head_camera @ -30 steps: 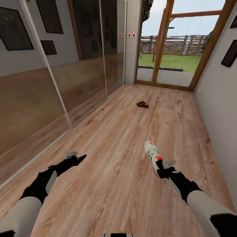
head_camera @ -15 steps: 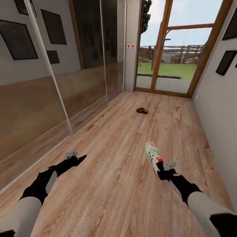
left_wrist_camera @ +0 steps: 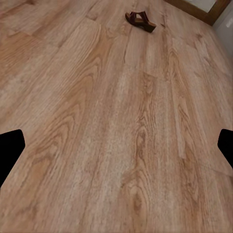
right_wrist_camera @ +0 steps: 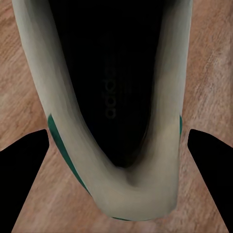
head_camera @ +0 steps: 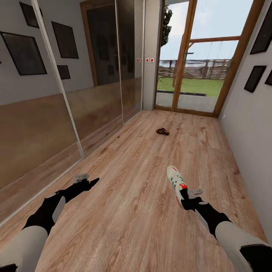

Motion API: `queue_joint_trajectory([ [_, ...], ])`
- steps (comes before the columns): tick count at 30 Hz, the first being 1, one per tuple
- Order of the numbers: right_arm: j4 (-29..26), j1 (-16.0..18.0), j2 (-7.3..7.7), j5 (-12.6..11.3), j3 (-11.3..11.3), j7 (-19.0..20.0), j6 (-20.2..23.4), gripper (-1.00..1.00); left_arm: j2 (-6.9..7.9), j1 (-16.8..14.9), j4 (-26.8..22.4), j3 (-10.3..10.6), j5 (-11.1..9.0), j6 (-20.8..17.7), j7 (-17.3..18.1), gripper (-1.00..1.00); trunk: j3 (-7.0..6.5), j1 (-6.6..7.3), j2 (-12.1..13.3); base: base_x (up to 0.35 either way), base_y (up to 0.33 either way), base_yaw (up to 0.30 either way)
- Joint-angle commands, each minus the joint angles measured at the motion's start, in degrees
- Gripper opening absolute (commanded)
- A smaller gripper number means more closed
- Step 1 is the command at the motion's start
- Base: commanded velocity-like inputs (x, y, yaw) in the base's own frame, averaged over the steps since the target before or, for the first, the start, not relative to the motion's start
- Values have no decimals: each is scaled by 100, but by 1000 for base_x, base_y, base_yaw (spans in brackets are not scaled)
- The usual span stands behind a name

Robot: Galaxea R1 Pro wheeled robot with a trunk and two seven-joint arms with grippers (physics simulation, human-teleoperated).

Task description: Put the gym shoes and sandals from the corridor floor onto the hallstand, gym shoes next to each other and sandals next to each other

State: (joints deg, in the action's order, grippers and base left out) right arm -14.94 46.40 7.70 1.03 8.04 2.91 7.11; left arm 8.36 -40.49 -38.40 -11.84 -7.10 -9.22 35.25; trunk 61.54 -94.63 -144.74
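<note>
One gym shoe (head_camera: 175,181), white with green stripes and a red heel patch, hangs above the corridor floor (head_camera: 132,166) with my right gripper (head_camera: 184,196) shut on its heel. In the right wrist view the shoe's dark opening (right_wrist_camera: 116,97) sits between the fingers (right_wrist_camera: 24,170). A dark brown sandal (head_camera: 163,131) lies far ahead on the floor, also seen as the sandal (left_wrist_camera: 141,21) in the left wrist view. My left gripper (head_camera: 90,182) stands open and holds nothing, low over the planks. The hallstand is out of view.
Mirrored sliding doors (head_camera: 56,105) run along the left side. A wood-framed glass door (head_camera: 189,83) closes the far end, with a garden behind it. The right wall (head_camera: 245,128) carries dark picture frames (head_camera: 255,78). Bare planks stretch between me and the sandal.
The whole view has shifted, so the camera moved: the sandal and the far door sit lower in the picture. Both arms and the held shoe keep their places.
</note>
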Motion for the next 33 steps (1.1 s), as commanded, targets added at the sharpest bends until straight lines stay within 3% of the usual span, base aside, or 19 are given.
queue_joint_trajectory([
  [1,-13,1,4,12,31,7,37,-100,-1,-3,-1,-12,-55,-59,26,100,5,1,-2,0,0,0],
  [12,7,1,-5,11,40,7,36,-100,-1,-3,54,-4,-45,-44,20,100,5,1,-2,172,0,-47],
  [33,83,1,-6,11,40,7,32,-100,-9,-3,215,10,-40,-36,0,100,5,1,-2,347,0,-284],
])
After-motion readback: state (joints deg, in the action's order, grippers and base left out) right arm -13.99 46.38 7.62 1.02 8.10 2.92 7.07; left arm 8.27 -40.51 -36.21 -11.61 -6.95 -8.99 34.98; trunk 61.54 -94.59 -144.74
